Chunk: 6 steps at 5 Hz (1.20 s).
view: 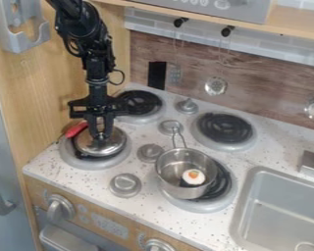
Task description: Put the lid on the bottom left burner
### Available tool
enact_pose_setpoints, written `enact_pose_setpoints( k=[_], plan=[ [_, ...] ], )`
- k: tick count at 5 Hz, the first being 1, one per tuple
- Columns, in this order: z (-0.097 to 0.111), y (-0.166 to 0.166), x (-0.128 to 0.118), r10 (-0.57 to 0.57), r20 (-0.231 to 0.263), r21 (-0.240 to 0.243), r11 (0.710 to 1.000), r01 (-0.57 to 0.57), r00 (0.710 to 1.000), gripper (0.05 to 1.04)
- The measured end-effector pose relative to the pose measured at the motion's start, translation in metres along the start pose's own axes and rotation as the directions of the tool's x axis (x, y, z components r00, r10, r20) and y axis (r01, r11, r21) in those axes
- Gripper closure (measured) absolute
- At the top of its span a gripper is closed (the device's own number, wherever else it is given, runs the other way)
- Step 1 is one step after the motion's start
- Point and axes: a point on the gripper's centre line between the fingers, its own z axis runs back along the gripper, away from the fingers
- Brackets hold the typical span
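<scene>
My gripper [100, 133] points straight down over the bottom left burner [118, 160], its fingers closed around the knob of the silver lid [109, 147]. The round metal lid covers most of that burner, with some of the black coil showing at its lower left edge. Whether the lid rests on the coil or is held just above it, I cannot tell.
A red object [76, 129] lies at the lid's upper left. On the bottom right burner [219, 204] stands a metal pot [170, 177] with a toy egg [193, 177] inside. Stove knobs [125, 185] stand between the burners; a sink [277, 206] is at the right.
</scene>
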Motion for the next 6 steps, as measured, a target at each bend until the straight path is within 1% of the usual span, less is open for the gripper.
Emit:
enact_pose_setpoints(
  k=[1, 2, 3, 4, 5, 6],
  plan=[
    [-0.001, -0.005, -0.003, -0.026, -0.013, -0.008, 1.000, 0.026, 1.000, 0.491],
    [0.003, -0.012, -0.002, -0.058, -0.010, -0.010, 0.998, 0.058, 0.998, 0.177],
    [0.004, -0.022, -0.005, -0.104, -0.008, -0.011, 0.995, 0.104, 0.995, 0.063],
    [0.025, -0.050, -0.016, -0.240, 0.026, -0.027, 0.970, 0.241, 0.970, 0.079],
    [0.061, -0.077, -0.026, -0.386, 0.111, -0.048, 0.918, 0.393, 0.916, 0.085],
    [0.062, -0.078, -0.030, -0.453, 0.099, -0.042, 0.888, 0.458, 0.886, 0.085]
  ],
)
